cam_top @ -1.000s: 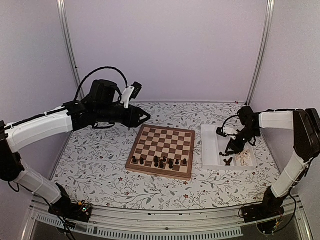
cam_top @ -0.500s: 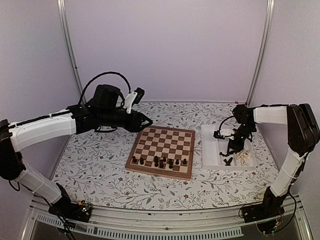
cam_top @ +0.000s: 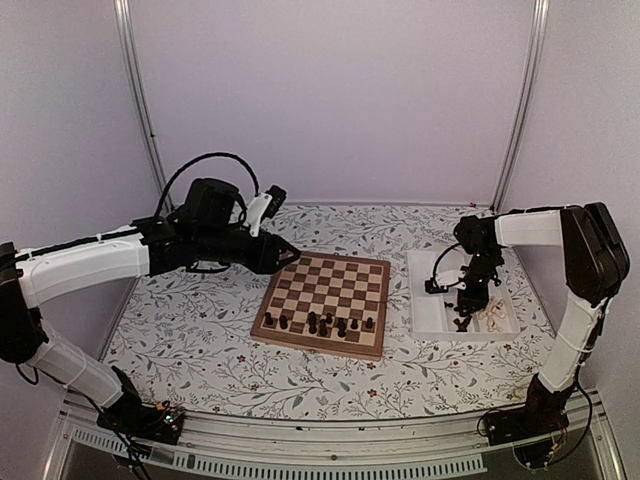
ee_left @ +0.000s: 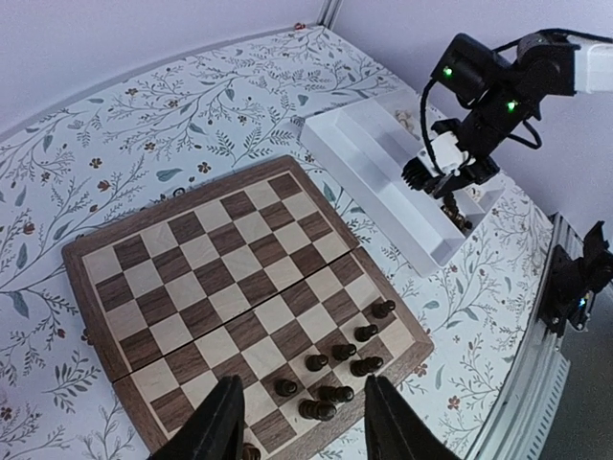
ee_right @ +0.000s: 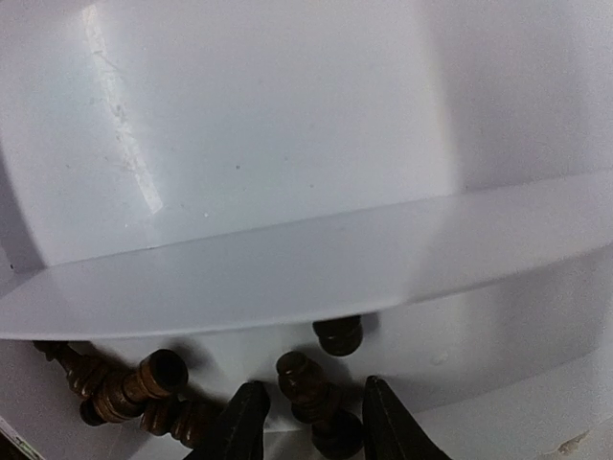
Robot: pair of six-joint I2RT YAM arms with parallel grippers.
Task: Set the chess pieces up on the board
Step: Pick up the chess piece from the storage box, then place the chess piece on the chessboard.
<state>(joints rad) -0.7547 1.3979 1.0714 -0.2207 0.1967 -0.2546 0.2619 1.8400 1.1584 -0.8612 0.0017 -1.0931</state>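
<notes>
The left gripper (ee_left: 305,428) is held above the far left corner of the square wooden chessboard with dark and cream checks (cam_top: 335,278). Its jaws are partly open and nothing is held. Small dark brown turned pieces (cam_top: 322,323) are stood on the board's near rows. To the right of the board, inside the white rectangular plastic tray (cam_top: 417,300), the right gripper (ee_right: 311,426) is lowered with its jaws open on both sides of a lying dark brown chess piece (ee_right: 308,388). No grip is made yet. If the jaws are closed off-centre, this rounded piece could be squeezed out, or the neighbouring dark pieces (ee_right: 124,388) could be caught with it. A piece gripped tilted could topple when it is put down.
</notes>
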